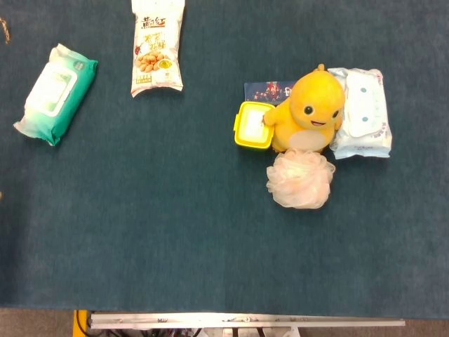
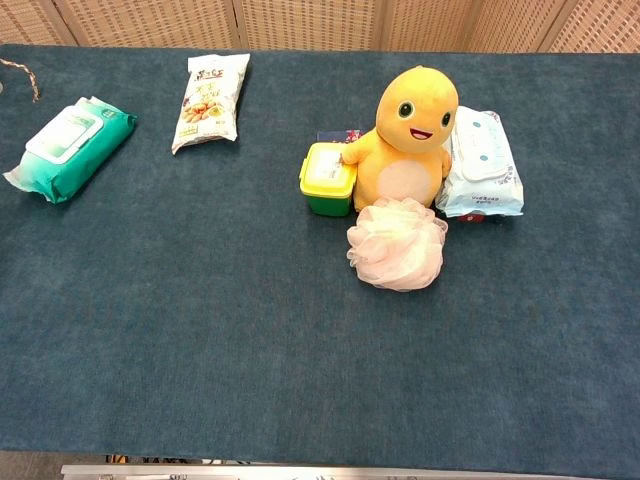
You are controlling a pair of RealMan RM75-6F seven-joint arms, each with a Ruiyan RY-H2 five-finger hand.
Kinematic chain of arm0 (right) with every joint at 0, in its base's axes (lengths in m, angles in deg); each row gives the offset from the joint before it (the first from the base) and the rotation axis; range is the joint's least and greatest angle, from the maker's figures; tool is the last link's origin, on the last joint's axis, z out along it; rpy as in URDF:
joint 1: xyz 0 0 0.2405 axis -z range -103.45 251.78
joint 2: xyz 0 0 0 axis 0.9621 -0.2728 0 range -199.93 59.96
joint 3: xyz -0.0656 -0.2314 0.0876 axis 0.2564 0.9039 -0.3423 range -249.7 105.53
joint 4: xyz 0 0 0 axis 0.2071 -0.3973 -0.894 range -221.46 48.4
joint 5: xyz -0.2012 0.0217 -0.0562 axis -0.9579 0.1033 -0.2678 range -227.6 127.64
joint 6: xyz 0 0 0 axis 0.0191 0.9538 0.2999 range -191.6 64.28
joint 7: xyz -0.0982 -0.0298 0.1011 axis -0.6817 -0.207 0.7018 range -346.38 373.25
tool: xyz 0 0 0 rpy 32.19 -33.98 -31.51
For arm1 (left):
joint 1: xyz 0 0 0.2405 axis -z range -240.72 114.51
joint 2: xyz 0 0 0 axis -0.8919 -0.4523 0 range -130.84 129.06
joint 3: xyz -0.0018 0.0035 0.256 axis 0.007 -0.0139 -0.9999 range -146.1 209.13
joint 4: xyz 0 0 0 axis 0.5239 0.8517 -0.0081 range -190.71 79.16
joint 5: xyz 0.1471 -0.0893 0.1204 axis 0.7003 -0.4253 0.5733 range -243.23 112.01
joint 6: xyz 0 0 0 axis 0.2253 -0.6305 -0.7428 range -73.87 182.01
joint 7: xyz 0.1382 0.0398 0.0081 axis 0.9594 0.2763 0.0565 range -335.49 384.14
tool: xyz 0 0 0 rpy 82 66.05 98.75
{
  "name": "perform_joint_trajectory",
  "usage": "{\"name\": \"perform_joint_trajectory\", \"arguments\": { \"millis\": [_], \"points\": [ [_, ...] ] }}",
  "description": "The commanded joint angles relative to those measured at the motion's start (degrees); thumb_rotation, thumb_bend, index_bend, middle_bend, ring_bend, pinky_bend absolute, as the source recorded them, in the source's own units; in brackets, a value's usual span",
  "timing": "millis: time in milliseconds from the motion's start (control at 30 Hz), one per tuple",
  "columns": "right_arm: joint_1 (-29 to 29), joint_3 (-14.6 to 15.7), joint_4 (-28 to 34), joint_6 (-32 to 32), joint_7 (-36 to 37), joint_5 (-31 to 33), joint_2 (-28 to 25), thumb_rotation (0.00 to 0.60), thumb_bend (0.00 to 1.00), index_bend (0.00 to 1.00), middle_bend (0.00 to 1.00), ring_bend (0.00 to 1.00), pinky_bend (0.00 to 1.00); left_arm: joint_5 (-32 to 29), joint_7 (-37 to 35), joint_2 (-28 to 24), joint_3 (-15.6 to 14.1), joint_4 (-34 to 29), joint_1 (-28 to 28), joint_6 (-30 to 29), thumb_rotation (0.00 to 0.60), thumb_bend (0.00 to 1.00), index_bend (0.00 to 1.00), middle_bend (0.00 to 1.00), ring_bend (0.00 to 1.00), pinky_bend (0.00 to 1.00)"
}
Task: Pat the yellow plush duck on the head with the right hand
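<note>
The yellow plush duck (image 1: 311, 111) (image 2: 403, 135) sits upright on the dark blue table, right of centre, facing the robot. It has black eyes, an open smiling mouth and a pale belly patch. Its head (image 2: 417, 102) is bare, with nothing touching it. Neither hand shows in the head view or the chest view.
A pink bath pouf (image 1: 300, 178) (image 2: 397, 243) lies right in front of the duck. A yellow lidded box (image 1: 252, 126) (image 2: 328, 178) touches its side; a blue wipes pack (image 1: 361, 112) (image 2: 481, 164) lies on the other side. A green wipes pack (image 1: 55, 93) and a snack bag (image 1: 157, 46) lie far left.
</note>
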Motion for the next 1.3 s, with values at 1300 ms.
{"name": "perform_joint_trajectory", "arguments": {
  "millis": [1300],
  "points": [
    [-15.76, -7.88, 19.47, -12.26, -6.91, 5.44, 0.07, 0.6, 0.0, 0.41, 0.2, 0.06, 0.0, 0.38, -2.38, -1.83, 0.14, -1.92, -0.83, -1.53, 0.6, 0.08, 0.34, 0.25, 0.14, 0.26]
  ]
}}
